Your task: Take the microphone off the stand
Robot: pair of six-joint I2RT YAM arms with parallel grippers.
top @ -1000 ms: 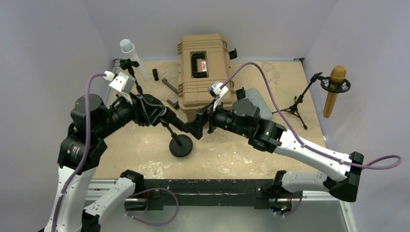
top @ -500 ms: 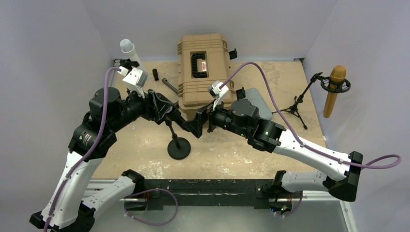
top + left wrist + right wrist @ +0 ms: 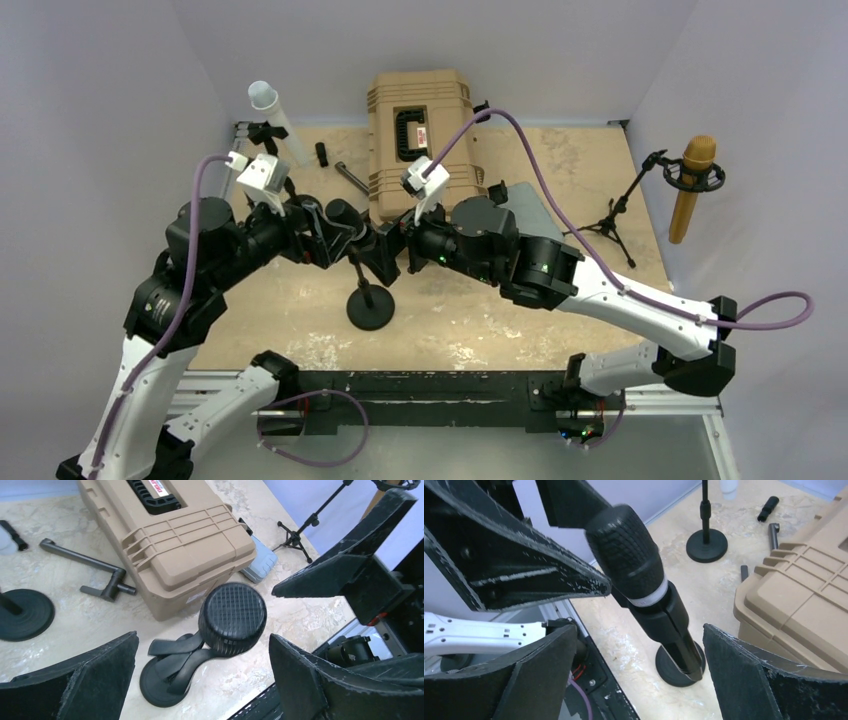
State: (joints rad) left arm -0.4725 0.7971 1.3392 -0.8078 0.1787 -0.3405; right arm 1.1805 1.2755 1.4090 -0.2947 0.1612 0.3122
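Centrally, the black microphone (image 3: 624, 550) sits in its clip (image 3: 669, 620) on a short stand whose round base (image 3: 370, 310) rests on the bench (image 3: 470, 310). Its mesh head points up and toward the left arm, so it is not yet removed.

The left claw (image 3: 203, 639) has its jaws wide apart on either side of the mesh head, touching nothing. The right claw (image 3: 640, 629) is likewise spread, straddling the microphone body just below the pale ring, with no contact visible.

**Hazards (judged, not observed).**
- The two claws crowd the same small space, and one finger of each lies close to the other arm, so a closing move could knock them together.
- The base looks light. A pull along the wrong line, with the stand unbraced, would probably lift or topple the whole assembly instead of freeing the microphone.
- A grip on the rounded mesh could slide off.

**Containers.**
- The tan hard case (image 3: 415, 130) behind the stand is shut, so its contents are hidden.
- A small grey-blue box (image 3: 260, 560) beside it is also closed.
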